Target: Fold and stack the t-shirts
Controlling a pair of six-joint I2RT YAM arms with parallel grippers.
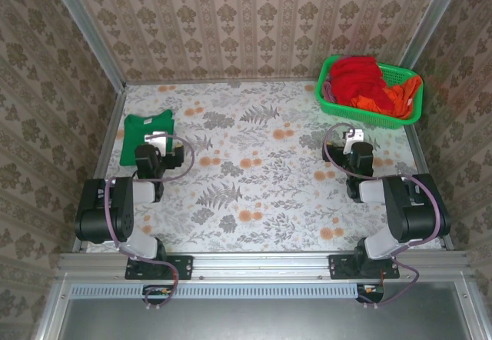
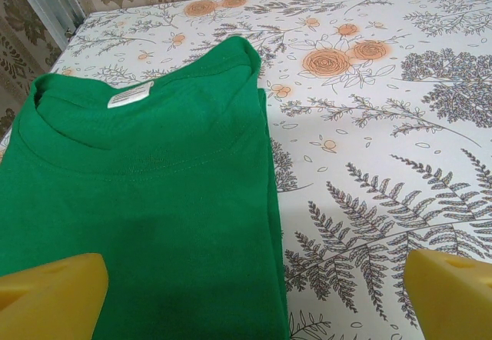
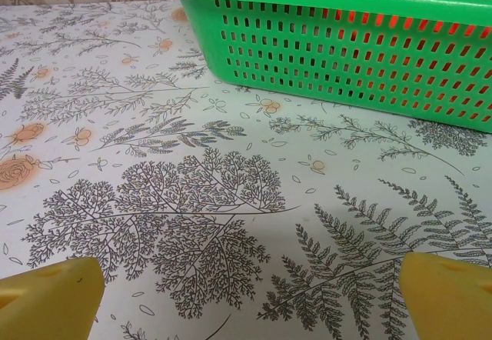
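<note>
A folded emerald green t-shirt [image 1: 142, 134] lies flat at the table's far left, collar and white label toward the back wall. In the left wrist view this green t-shirt [image 2: 146, 201] spreads under my left gripper [image 2: 254, 298]. My left gripper [image 1: 157, 137] hovers open over the shirt's right edge, holding nothing. A bright red t-shirt [image 1: 357, 75] sits crumpled in the green mesh basket [image 1: 357, 111] at the back right. My right gripper [image 1: 354, 134] stands open above bare table just in front of the basket [image 3: 346, 48], holding nothing between its yellow fingers [image 3: 46, 298].
Orange cloth [image 1: 400, 98] lies beside the red shirt in the basket. Patterned walls close in the table at the back and on both sides. The flowered tabletop [image 1: 254, 163] stretches between the two arms.
</note>
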